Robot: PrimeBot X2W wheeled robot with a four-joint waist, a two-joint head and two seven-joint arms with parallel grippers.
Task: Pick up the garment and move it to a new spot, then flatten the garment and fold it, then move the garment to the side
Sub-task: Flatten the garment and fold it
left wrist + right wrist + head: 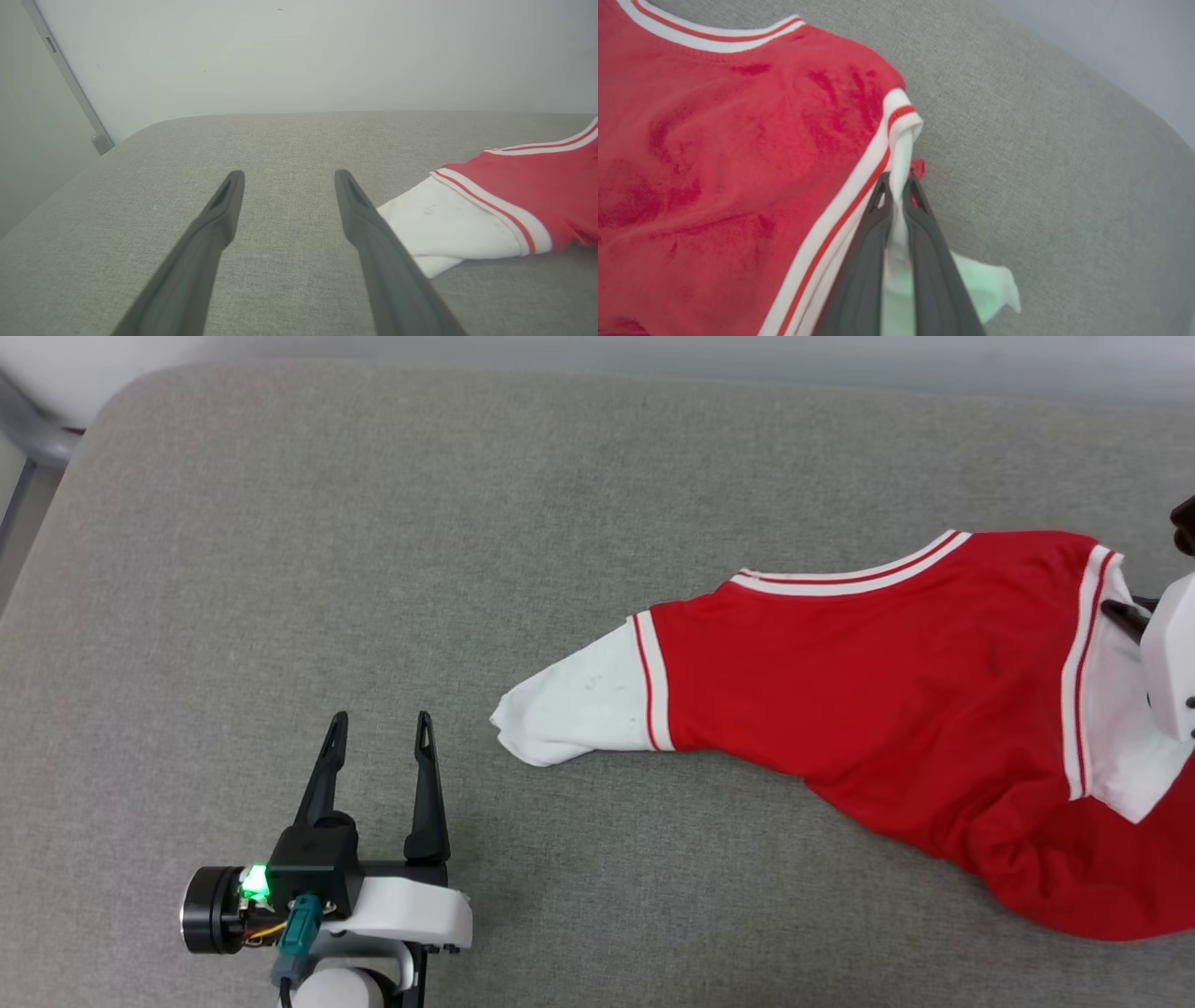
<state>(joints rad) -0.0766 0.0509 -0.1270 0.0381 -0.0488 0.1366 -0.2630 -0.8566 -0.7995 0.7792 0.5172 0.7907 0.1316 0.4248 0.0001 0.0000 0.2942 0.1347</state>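
The garment [868, 672] is a red T-shirt with white sleeves and striped trim, lying stretched across the right half of the grey cushion [373, 523]. One white sleeve [569, 709] points left toward my left gripper [381, 719], which stands open just left of it with nothing between its fingers. In the left wrist view that gripper [287, 175] is open, the sleeve [448, 228] beside its right finger. My right gripper [896, 179] is shut on the other white sleeve of the garment [738, 140] near its striped seam. The head view shows this arm's white housing [1172, 653] at the right edge.
The grey cushion's rounded far edge [299, 114] meets a pale wall [299, 51]. A grey metal frame post [33, 439] stands at the far left corner. Bare cushion stretches across the left and far side.
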